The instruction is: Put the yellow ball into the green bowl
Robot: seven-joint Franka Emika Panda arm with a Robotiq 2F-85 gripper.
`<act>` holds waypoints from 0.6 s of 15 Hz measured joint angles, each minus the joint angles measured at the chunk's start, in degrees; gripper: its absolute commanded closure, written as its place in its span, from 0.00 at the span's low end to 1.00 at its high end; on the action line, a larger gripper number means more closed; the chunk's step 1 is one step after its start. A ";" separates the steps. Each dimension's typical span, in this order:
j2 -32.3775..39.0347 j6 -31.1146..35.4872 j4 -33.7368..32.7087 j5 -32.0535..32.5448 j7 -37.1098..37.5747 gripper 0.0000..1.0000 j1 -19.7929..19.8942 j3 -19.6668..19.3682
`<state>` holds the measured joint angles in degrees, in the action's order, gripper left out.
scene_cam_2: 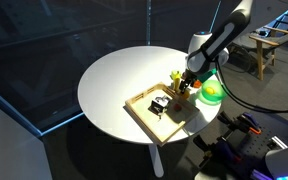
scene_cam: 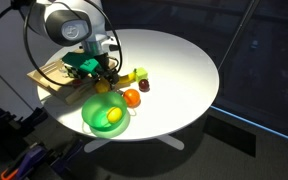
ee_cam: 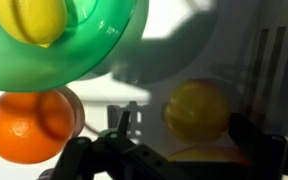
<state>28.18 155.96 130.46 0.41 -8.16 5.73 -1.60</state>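
The yellow ball (ee_cam: 196,110) lies on the white table in shadow, between my two fingers. My gripper (ee_cam: 182,115) is open around it: the right finger is close to the ball and the left finger stands apart from it. The green bowl (ee_cam: 79,50) is beside it and holds a pale lemon-yellow fruit (ee_cam: 29,20). In both exterior views the gripper (scene_cam: 105,78) (scene_cam_2: 189,86) is low over the table next to the green bowl (scene_cam: 92,112) (scene_cam_2: 213,94), and the yellow ball shows beside its fingers.
An orange ball (ee_cam: 24,125) (scene_cam: 132,97) lies right by the bowl's rim. A dark red item (scene_cam: 143,87) and a yellow-green item (scene_cam: 136,75) lie past it. A wooden tray (scene_cam: 54,75) (scene_cam_2: 149,112) with small objects is behind the gripper. The table edge is close to the bowl.
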 measured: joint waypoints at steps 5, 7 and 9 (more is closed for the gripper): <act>0.46 0.00 -0.18 0.00 0.00 0.18 0.00 0.00; 0.58 0.00 -0.22 0.01 0.00 0.34 0.00 0.00; 0.65 0.00 -0.24 0.01 0.00 0.53 0.00 0.00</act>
<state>28.84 155.96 130.22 0.42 -8.16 5.73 -1.60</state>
